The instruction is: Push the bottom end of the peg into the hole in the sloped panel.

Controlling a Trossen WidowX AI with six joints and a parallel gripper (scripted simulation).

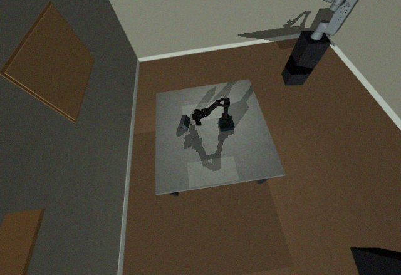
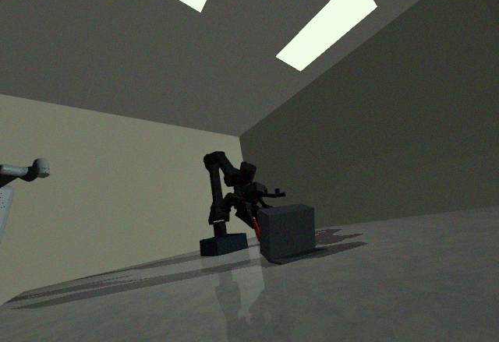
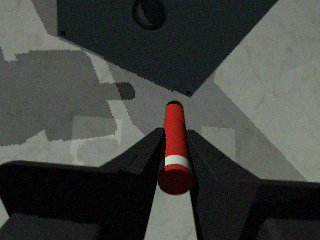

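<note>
A round red peg (image 3: 175, 135) (image 2: 256, 228) with a white band near its top end is held between the fingers. My gripper (image 3: 174, 135) is shut on it. In the wrist view the peg's dark far end points towards the panel, short of its near corner. The dark sloped panel (image 3: 110, 35) (image 1: 185, 121) (image 2: 287, 231) stands on the table. Its round hole (image 3: 149, 13) shows near the top edge of the wrist view, ahead and left of the peg's far end. The peg is outside the hole. In the exterior view the peg is tilted, beside the panel block.
The grey table (image 1: 252, 155) carries the arm's dark base (image 1: 225, 124) (image 2: 223, 244) and the panel block. Shadows of the arm fall on the table top. A second, pale arm (image 1: 344, 11) stands on a dark pedestal (image 1: 306, 56) off the table.
</note>
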